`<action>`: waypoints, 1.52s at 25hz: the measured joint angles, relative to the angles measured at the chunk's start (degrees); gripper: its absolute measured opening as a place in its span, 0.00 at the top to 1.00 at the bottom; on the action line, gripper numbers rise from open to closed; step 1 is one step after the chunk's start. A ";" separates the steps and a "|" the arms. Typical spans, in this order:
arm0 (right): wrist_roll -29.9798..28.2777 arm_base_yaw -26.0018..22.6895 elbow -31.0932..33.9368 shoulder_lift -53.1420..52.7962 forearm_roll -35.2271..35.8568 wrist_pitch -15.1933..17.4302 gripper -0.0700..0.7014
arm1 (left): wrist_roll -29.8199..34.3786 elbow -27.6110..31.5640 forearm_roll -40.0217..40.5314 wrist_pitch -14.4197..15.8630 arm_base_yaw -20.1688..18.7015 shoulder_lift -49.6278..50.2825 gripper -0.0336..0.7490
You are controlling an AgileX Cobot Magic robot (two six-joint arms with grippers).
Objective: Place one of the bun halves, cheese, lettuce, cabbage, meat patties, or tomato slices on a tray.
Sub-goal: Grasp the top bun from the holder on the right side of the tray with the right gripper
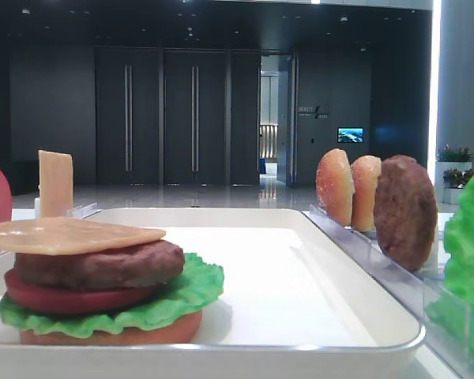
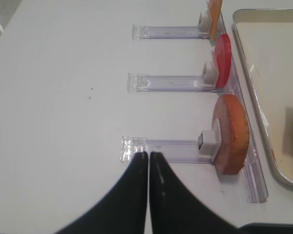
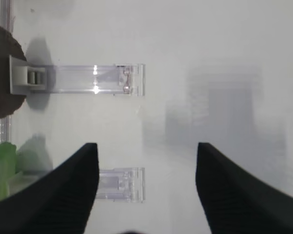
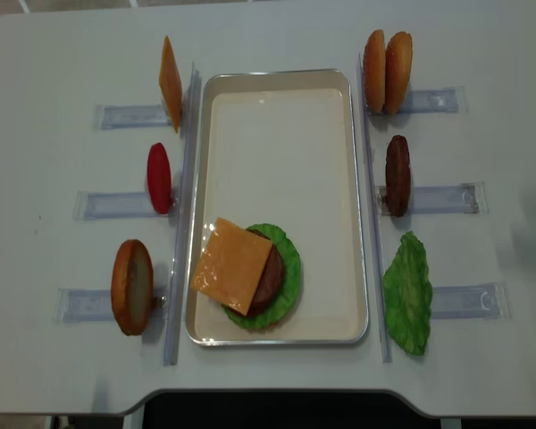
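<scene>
Two lettuce (image 4: 409, 295), two meat patties (image 4: 397, 175).

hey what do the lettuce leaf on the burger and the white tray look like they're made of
Lettuce: likely moulded plastic or rubber; uniformly bright green, stiff ruffled edge, slight sheen.
Tray: white with a glossy raised rim catching reflections; could be enamelled metal or hard plastic, can't tell which.

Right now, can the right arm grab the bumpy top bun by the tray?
Probably yes. The right gripper is open and empty over bare table. The bun halves stand upright in their rack on that arm's side of the tray, with nothing above them.
</scene>
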 joint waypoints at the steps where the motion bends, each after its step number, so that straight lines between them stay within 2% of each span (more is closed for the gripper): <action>1: 0.00 0.00 -1.28 1.58 0.05 0.00 0.37 | 0.00 0.00 0.00 0.00 0.00 0.00 0.96; 14: 0.00 0.00 -16.18 17.32 1.38 0.42 0.37 | 0.00 0.00 0.00 0.00 0.00 0.00 0.96; 23: 0.00 0.00 -26.64 25.71 2.00 5.61 0.37 | 0.00 0.00 0.00 0.00 0.00 0.00 0.96; 38: 0.00 2.26 -40.72 37.01 4.31 6.15 0.37 | 0.00 0.00 0.00 0.00 0.00 0.00 0.96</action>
